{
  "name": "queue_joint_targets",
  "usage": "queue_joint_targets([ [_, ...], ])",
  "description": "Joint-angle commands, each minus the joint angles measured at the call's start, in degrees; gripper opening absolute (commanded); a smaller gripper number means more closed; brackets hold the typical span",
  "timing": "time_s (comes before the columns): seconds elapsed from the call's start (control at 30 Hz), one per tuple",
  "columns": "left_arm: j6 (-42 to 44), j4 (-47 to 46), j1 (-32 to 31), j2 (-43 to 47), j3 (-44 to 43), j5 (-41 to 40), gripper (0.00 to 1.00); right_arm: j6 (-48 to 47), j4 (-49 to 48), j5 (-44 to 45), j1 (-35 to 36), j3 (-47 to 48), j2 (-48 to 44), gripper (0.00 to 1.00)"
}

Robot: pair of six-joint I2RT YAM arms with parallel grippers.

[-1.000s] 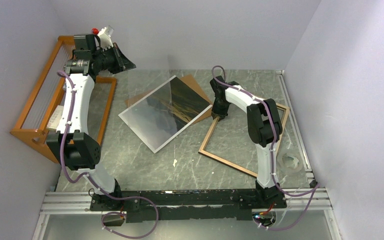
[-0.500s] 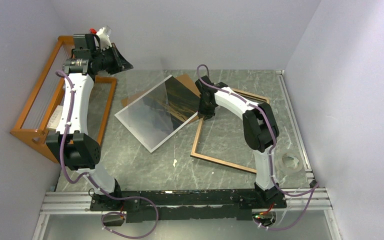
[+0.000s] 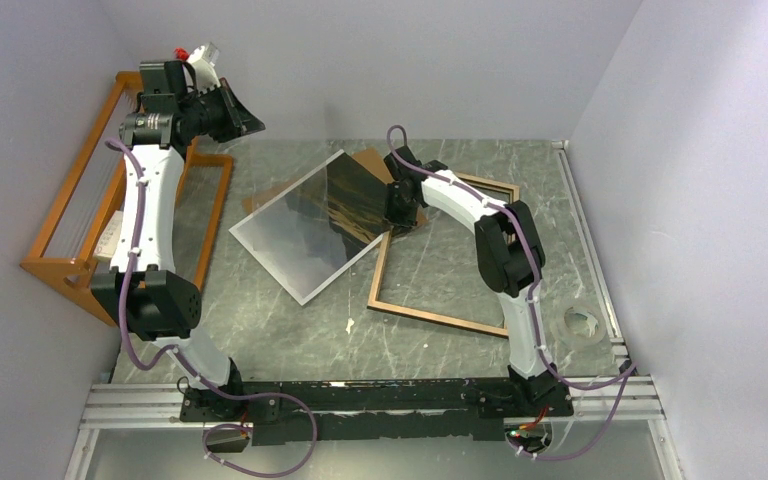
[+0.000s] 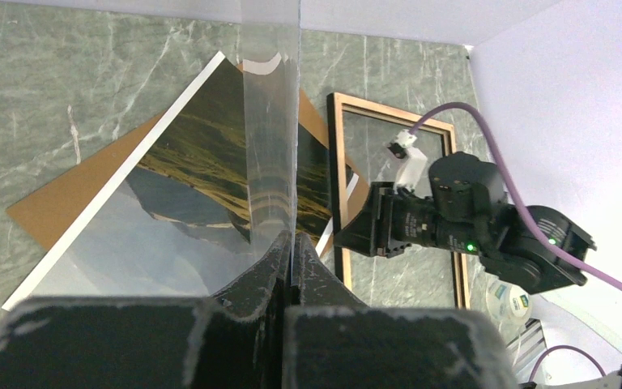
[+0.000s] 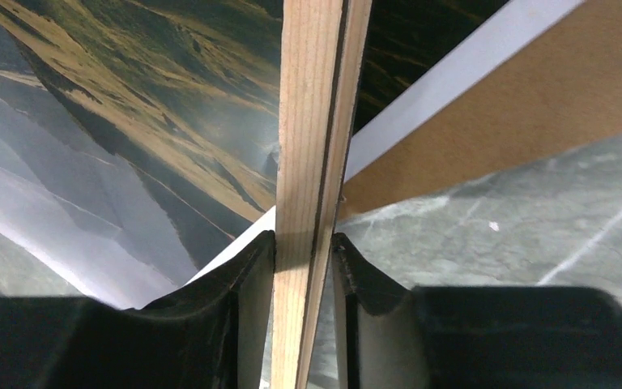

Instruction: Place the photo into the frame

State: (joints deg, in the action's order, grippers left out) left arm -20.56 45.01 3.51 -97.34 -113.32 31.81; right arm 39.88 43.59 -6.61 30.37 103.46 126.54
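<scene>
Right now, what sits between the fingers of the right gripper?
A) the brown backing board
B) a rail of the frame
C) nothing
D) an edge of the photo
B: the right wrist view shows the right gripper partly open with a finger on either side of a light wooden rail of the frame, while the photo lies behind that rail.

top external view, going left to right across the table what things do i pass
orange rack → photo → frame → clear tape roll
</scene>
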Motion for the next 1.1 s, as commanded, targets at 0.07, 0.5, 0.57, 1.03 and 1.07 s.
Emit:
queue_joint_targets([
  [0.07,-0.5,-1.7,-0.1,1.1,-3.9,2.8,0.03,-1.3,-2.0,-5.4,0.3,5.3,1.3,0.46],
  [0.5,-5.1,-7.5,-0.2,1.8,-4.2,13.7,0.03,-4.2,-16.6,-2.7,-4.4,-5.6,-19.5,0.72],
  [0.57,-6.0,-10.2,-0.2,2.5,-3.7,18.1,0.03,-5.5,-18.3,-2.0,-5.6,-7.5,-23.7,0.74],
  [1.03,-25.6,-45.9,-0.3,11.3,5.7,39.7,0.03,-2.6,-48.8,-11.1,-12.7,-23.9,-46.4,0.99],
  [1.07,-28.1,-49.0,-0.3,11.4,5.2,41.3,0.03,-1.6,-49.9,-11.6,-13.6,-24.8,-47.5,0.99],
])
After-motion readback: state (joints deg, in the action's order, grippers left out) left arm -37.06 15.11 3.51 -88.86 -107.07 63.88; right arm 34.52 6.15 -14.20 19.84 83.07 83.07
